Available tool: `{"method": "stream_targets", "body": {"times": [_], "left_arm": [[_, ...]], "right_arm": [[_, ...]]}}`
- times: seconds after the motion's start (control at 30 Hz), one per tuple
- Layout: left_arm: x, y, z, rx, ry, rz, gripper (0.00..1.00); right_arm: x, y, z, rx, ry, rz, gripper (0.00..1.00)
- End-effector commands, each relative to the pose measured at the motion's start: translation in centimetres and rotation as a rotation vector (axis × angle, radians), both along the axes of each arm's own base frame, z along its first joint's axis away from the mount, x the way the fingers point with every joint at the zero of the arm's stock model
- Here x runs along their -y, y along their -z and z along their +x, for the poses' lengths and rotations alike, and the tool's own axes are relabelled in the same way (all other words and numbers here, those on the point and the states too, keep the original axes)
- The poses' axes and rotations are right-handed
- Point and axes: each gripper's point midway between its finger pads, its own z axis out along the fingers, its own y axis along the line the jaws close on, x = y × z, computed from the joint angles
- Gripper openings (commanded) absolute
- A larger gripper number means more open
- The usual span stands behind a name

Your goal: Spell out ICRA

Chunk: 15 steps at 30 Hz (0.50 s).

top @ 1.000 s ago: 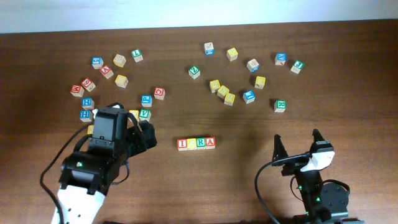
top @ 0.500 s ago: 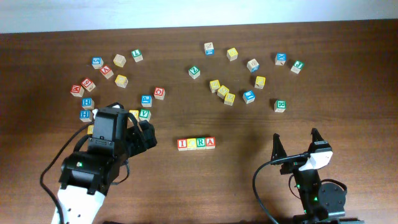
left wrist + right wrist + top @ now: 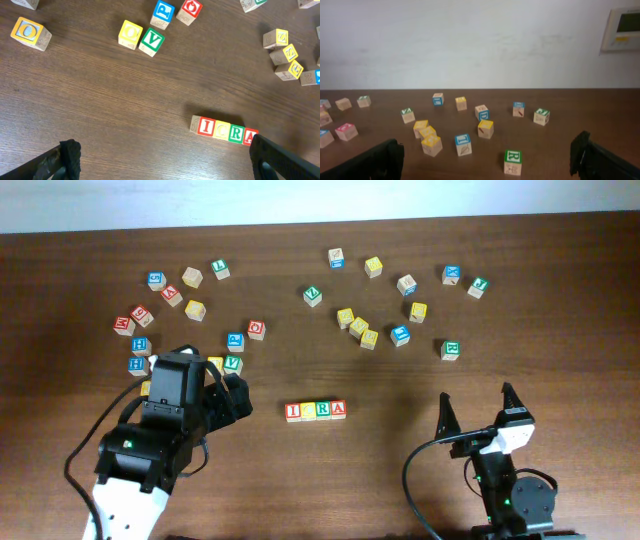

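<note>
The ICRA row (image 3: 316, 411) lies in the middle of the bench (image 3: 400, 470) with bare wood on every side, loose cubes (image 3: 358, 326) lie farther back, and the left tool (image 3: 165, 155) and the right tool (image 3: 477, 412) both stand wide open, touching nothing.

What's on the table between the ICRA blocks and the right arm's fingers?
Nothing. In the overhead view, only bare brown table lies between the ICRA row and the right arm's fingers.
</note>
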Motion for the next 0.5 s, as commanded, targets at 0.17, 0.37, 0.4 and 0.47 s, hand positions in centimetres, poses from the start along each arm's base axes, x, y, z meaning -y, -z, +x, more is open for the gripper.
{"method": "stream_targets", "body": {"times": [0.17,0.37,0.4,0.47], "left_arm": [[-0.4,-0.7,0.3,0.023,-0.008,0.013,0.99],[-0.4,-0.7,0.3,0.023,-0.008,0.013,0.99],[-0.4,-0.7,0.3,0.022,-0.008,0.013,0.99],[-0.4,-0.7,0.3,0.023,-0.008,0.013,0.99]], "right_arm": [[-0.5,1.1,-0.1,-0.029,-0.027,-0.011,0.98],[-0.6,2.5,-0.1,-0.086,-0.031,-0.014,0.98],[-0.6,2.5,-0.1,-0.086,-0.030,-0.014,0.98],[-0.6,2.5,-0.1,-0.087,-0.031,-0.013,0.98]]}}
